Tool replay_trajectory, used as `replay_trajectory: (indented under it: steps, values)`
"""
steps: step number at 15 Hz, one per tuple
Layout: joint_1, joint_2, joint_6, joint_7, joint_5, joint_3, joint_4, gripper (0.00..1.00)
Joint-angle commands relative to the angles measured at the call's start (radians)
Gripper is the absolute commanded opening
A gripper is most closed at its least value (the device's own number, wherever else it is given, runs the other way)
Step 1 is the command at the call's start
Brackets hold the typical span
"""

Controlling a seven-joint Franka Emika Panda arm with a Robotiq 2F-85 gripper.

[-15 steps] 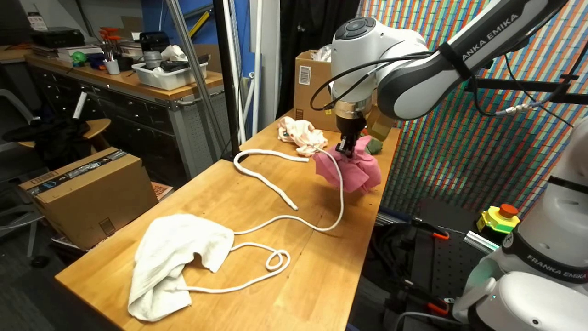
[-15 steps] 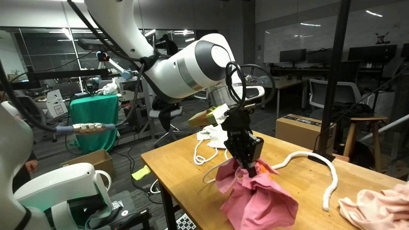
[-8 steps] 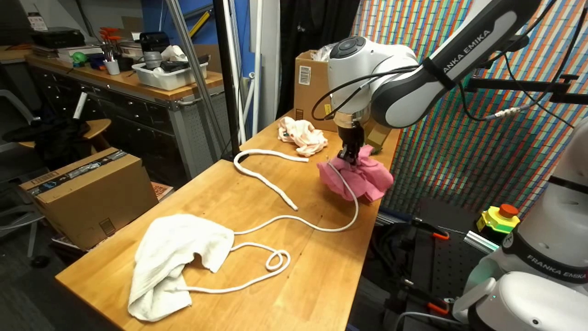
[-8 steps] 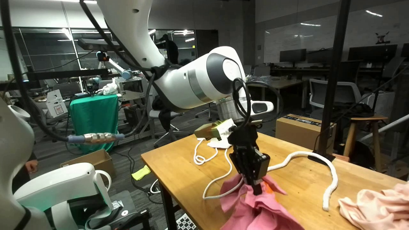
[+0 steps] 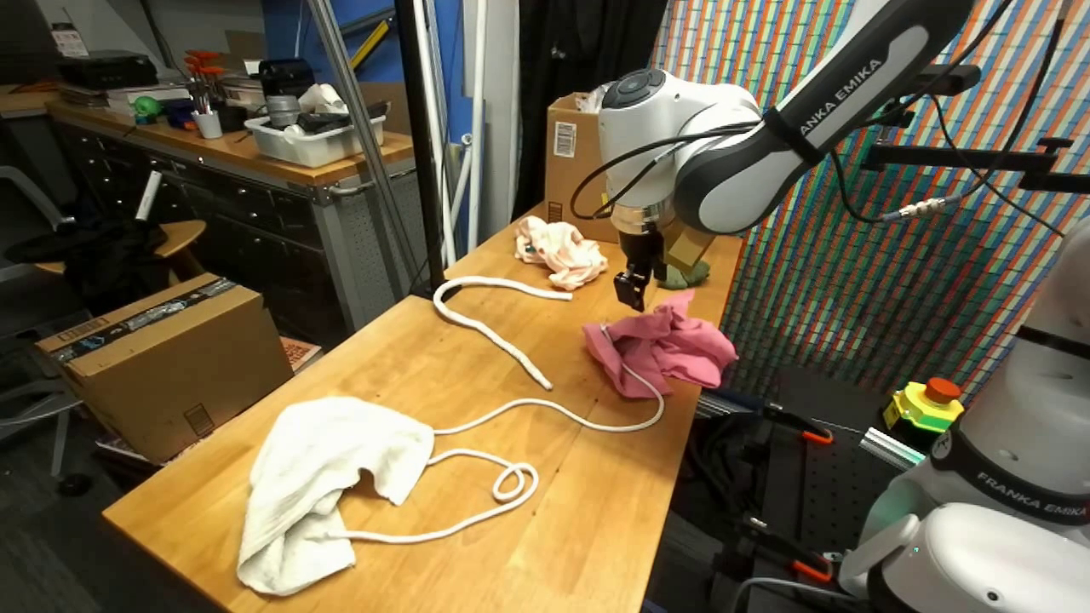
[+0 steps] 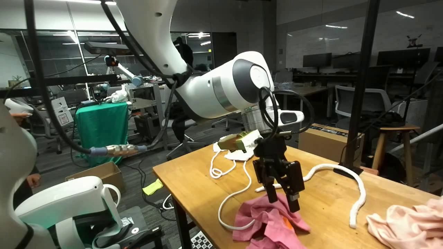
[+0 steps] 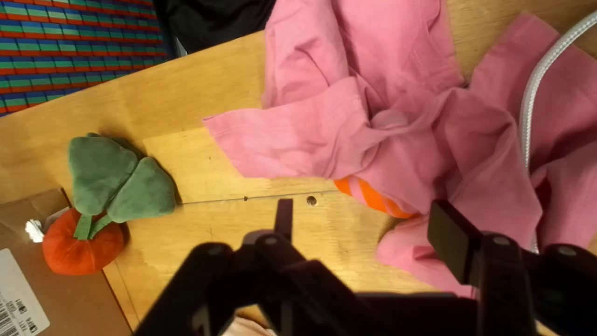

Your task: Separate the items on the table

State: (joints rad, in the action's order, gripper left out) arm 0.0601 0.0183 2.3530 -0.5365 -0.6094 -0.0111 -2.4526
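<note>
A crumpled pink cloth [image 5: 673,349] with an orange print lies on the wooden table [image 5: 596,511] by its edge. My gripper [image 6: 283,203] hangs over that cloth, jaws apart; in the wrist view bare wood and a bit of pink show between the fingertips [image 7: 283,219]. A thin white cord [image 7: 527,112] crosses the pink cloth and runs to a white cloth [image 5: 332,477] at the near end of the table. A thicker white rope [image 5: 494,336] lies curved on the wood. Farther off are a peach cloth [image 5: 558,251] and a plush [image 7: 105,182] with green leaves and a red body.
At the table's far end stands a cardboard box [image 5: 575,162], its corner close to the plush. A black post [image 6: 361,86] rises at the long side near the rope. Part of the pink cloth reaches the table's edge on the robot's side.
My gripper was shut on the raised pink cloth and moved it a little along the table. Now the jaws have opened; the cloth has dropped and spread out, the cord lying across it.
</note>
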Motion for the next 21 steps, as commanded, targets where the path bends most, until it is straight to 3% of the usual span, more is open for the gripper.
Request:
replay_trajectory:
  steps: [1, 9, 21]
  values:
    - [-0.03, -0.052, 0.008, 0.003, 0.011, 0.005, -0.003, 1.0]
    - [-0.121, -0.074, 0.107, 0.059, 0.043, 0.099, 0.001, 1.0]
    - [-0.238, 0.171, 0.254, 0.299, 0.254, 0.169, 0.106, 1.0]
